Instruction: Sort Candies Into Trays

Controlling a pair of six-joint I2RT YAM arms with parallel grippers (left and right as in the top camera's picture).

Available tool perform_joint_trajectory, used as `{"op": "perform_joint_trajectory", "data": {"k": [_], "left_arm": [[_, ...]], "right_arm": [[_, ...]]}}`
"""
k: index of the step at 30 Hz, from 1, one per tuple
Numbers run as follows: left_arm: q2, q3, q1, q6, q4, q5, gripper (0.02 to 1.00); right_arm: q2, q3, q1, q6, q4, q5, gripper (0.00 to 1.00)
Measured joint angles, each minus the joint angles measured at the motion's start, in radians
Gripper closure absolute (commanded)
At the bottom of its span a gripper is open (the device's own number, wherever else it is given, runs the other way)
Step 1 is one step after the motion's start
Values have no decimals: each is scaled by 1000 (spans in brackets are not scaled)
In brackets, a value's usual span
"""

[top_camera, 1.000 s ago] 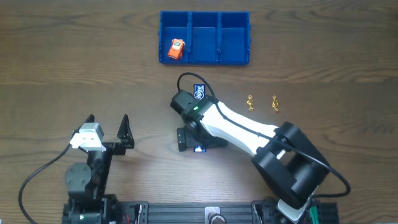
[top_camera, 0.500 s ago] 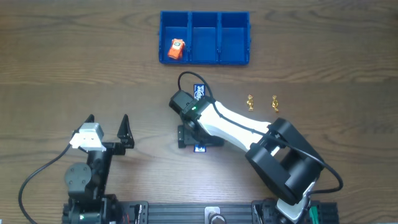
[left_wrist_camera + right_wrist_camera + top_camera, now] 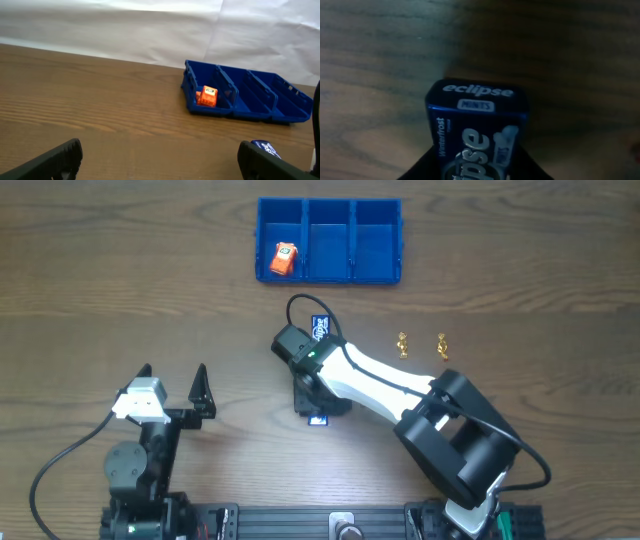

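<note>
Right wrist view: mint tin (blue) pinched in right gripper.

I see a brown wood-grain bench spanning the whole work area, its grain running left to right. Along its near edge sits a black rail with a round knob at the middle. Beyond the bench's far edge a white sheet hangs as a backdrop, with an overlapping seam toward the right.
</note>
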Motion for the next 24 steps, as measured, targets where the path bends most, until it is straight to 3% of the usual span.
{"op": "perform_joint_trajectory", "data": {"k": [7,10,15,18,24], "left_arm": [[0,0,0,0,0,0,20],[0,0,0,0,0,0,23],[0,0,0,0,0,0,20],[0,0,0,0,0,0,20],[0,0,0,0,0,0,20]], "right_arm": [[0,1,4,1,-2,8,798],[-6,3,5,1,-15,36,893],[-45,145,4,0,-237,159,925],[-90,399,-12,-23,-359,266,925],[-97,703,-143,-117,-286,369,925]]}}
